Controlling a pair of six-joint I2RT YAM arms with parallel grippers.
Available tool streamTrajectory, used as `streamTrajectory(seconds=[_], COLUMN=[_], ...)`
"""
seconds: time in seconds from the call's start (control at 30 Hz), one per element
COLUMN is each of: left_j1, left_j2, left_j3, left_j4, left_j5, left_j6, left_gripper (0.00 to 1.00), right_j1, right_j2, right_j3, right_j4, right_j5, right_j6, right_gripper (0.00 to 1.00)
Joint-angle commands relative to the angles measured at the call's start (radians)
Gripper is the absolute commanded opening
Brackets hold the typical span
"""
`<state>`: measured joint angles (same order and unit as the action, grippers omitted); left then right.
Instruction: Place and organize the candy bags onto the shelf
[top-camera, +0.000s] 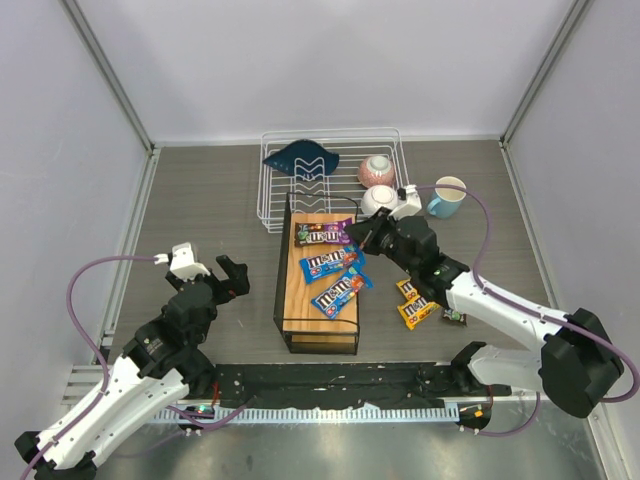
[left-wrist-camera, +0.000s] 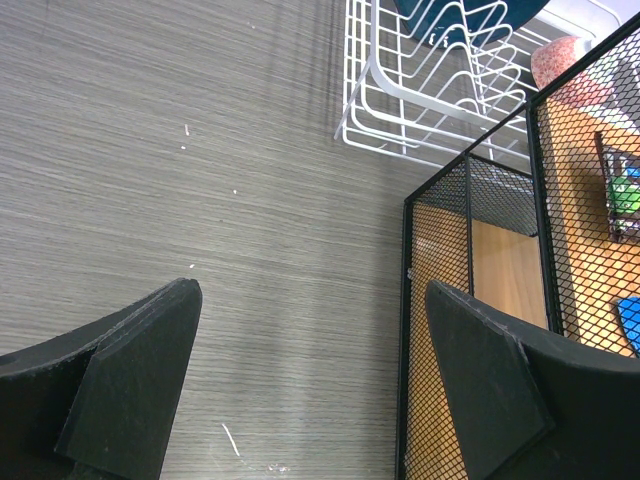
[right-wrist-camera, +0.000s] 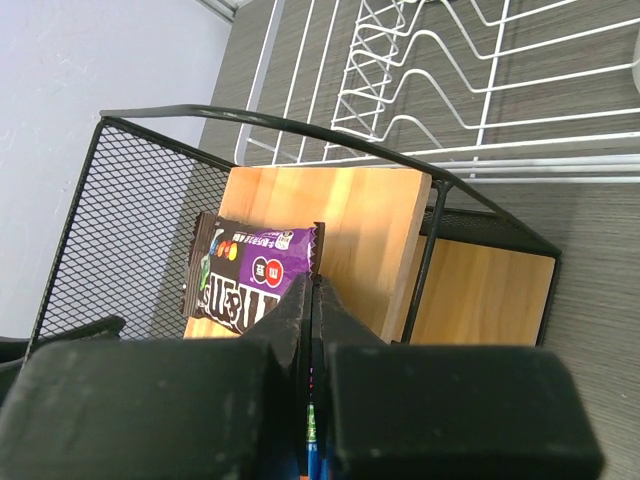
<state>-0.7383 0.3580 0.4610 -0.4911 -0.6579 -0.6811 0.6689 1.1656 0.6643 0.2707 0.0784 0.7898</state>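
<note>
The shelf (top-camera: 300, 300), a black mesh frame with a wooden top, stands mid-table. On top lie a purple candy bag (top-camera: 323, 235) at the far end and two blue bags (top-camera: 330, 264) (top-camera: 340, 292) nearer. Two yellow bags (top-camera: 408, 290) (top-camera: 420, 312) lie on the table to its right. My right gripper (top-camera: 358, 238) is shut at the purple bag's right end. In the right wrist view the bag (right-wrist-camera: 245, 270) lies flat on the plank (right-wrist-camera: 370, 230) and its end seam runs into the gripper's (right-wrist-camera: 315, 285) closed tips. My left gripper (top-camera: 225, 280) is open and empty left of the shelf (left-wrist-camera: 470, 200).
A white wire dish rack (top-camera: 330, 180) stands behind the shelf, holding a blue item (top-camera: 305, 158) and a pink bowl (top-camera: 376, 170). A white bowl (top-camera: 378, 200) sits in its front right part and a blue mug (top-camera: 447, 197) to its right. A small dark packet (top-camera: 455, 318) lies by the yellow bags.
</note>
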Motion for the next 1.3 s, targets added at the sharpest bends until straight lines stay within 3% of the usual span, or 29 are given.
streamTrajectory(seconds=[0.0, 0.47, 0.57, 0.6, 0.7, 0.8, 1.27], left_j1=[-0.004, -0.004, -0.004, -0.004, -0.004, -0.004, -0.004], left_j2=[-0.002, -0.001, -0.001, -0.001, -0.001, 0.002, 0.009], left_j3=[-0.002, -0.005, -0.007, -0.005, -0.007, -0.007, 0.001], left_j4=[0.020, 0.019, 0.019, 0.017, 0.020, 0.022, 0.020], left_j5=[-0.006, -0.006, -0.006, -0.006, -0.006, -0.005, -0.011], left_j6=[-0.006, -0.006, -0.006, -0.006, -0.006, -0.006, -0.001], left_gripper=[1.00, 1.00, 1.00, 1.00, 1.00, 1.00, 1.00], right_j1=[0.017, 0.038, 0.040, 0.038, 0.040, 0.038, 0.037], right_j2=[0.008, 0.014, 0.003, -0.003, -0.032, -0.075, -0.138], right_j3=[0.046, 0.038, 0.037, 0.035, 0.037, 0.040, 0.098], right_j4=[0.058, 0.081, 0.079, 0.078, 0.050, 0.003, -0.341], right_j5=[0.043, 0.063, 0.060, 0.060, 0.078, 0.098, -0.006], right_j6=[0.014, 0.026, 0.022, 0.020, 0.005, -0.014, -0.067], right_gripper=[0.01, 0.02, 0.20, 0.31, 0.43, 0.48, 0.49])
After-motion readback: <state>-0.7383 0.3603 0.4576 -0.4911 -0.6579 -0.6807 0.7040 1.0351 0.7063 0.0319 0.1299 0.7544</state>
